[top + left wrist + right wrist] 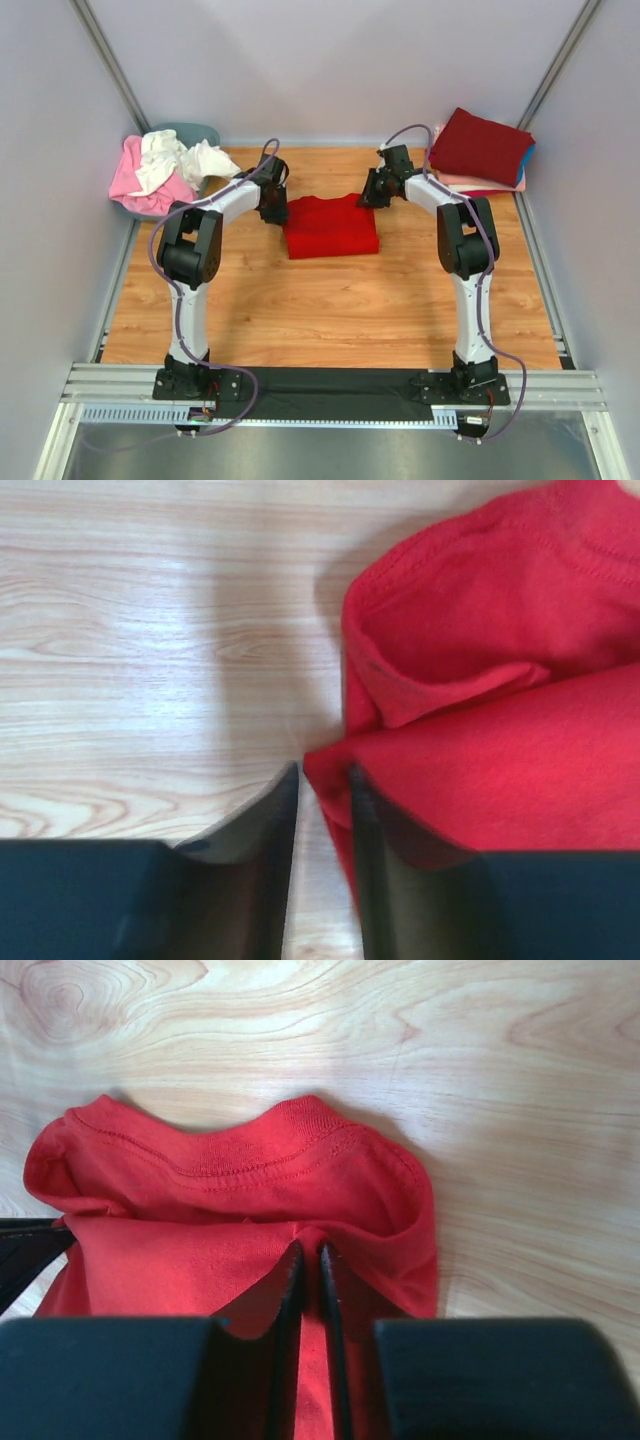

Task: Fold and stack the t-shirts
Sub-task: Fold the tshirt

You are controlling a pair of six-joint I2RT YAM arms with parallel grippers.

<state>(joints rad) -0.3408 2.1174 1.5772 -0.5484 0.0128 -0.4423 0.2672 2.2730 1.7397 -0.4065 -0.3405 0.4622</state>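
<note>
Currently, the right gripper (310, 1248) is being shown by its own wrist view with the jaws drawn almost together, and a thin fold of the bright red t-shirt (250, 1160) is being pinched in the slit just below the collar. The left gripper (322, 770) is being held at a narrow gap. The shirt's corner is lying in the mouth of that gap, while bare bench (150, 630) is showing between the jaws lower down; whether the cloth is being clamped there cannot be told.

Only in the top view is the whole layout being given. The folded bright red t-shirt is lying at the centre of the frame, with the left gripper at its upper-left edge and the right gripper at its upper-right edge. At the upper right a dark red t-shirt (482, 145) is lying on top of a folded stack, with pink and blue edges showing beneath it. At the upper left a pink shirt (135, 178) and a white shirt (180, 155) are being held, crumpled, by a grey tub (195, 132).
</note>
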